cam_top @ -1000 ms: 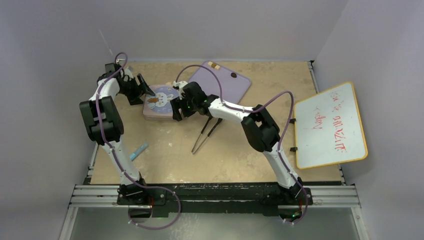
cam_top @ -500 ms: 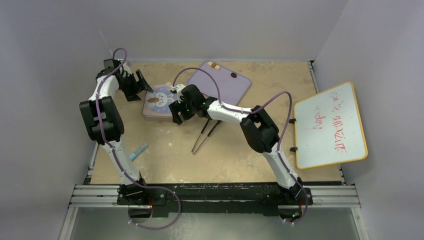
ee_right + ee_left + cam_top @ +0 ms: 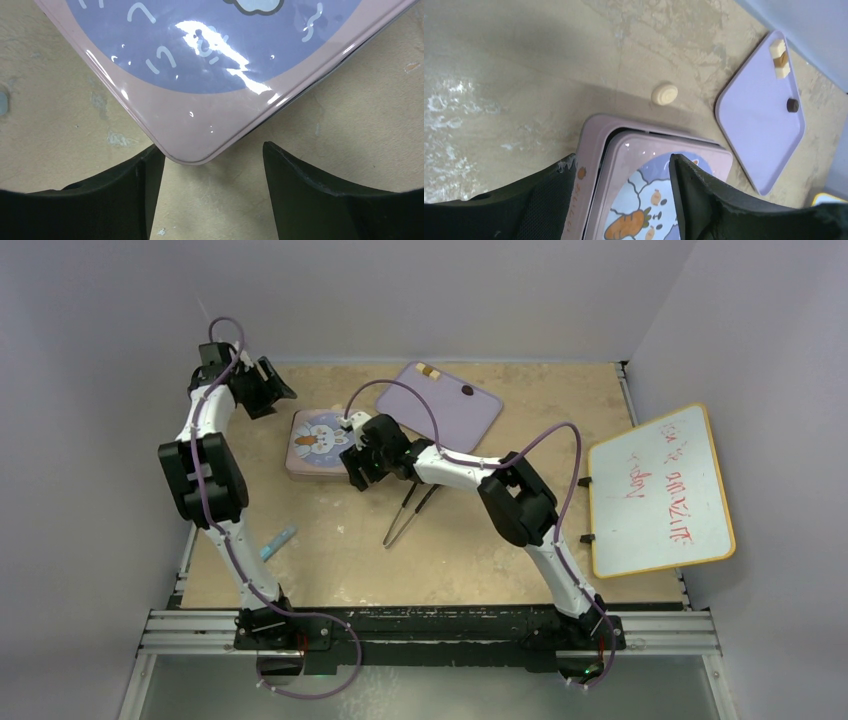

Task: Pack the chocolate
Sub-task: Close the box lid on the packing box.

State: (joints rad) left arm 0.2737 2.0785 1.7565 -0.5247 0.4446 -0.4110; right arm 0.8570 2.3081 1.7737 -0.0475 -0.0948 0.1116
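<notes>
The pink tin [image 3: 318, 443] is sitting left of centre on the tabletop [image 3: 330, 560]. Its rabbit-and-carrot lid [image 3: 641, 207] is lying slightly askew on the base, hiding whatever is inside. The left jaws are hanging at the far left, off the tin's far left corner, and are standing wide apart with nothing in them. The right jaws are reaching in at the tin's near right corner and are gaping wide, with a finger on each side of that corner. One finger [image 3: 125, 190] is sitting so close to the lid's edge that it may be touching, though the view does not settle it. A cream round chocolate [image 3: 664, 94] is lying on the bare tabletop just off one edge of the tin. Right of the tin, the lavender tray [image 3: 440, 410] is carrying two pale pieces [image 3: 779, 59] at its far corner and a dark round piece [image 3: 792, 104] nearer its middle. Black tweezers [image 3: 410, 508] are lying near the right arm [image 3: 515, 502].
</notes>
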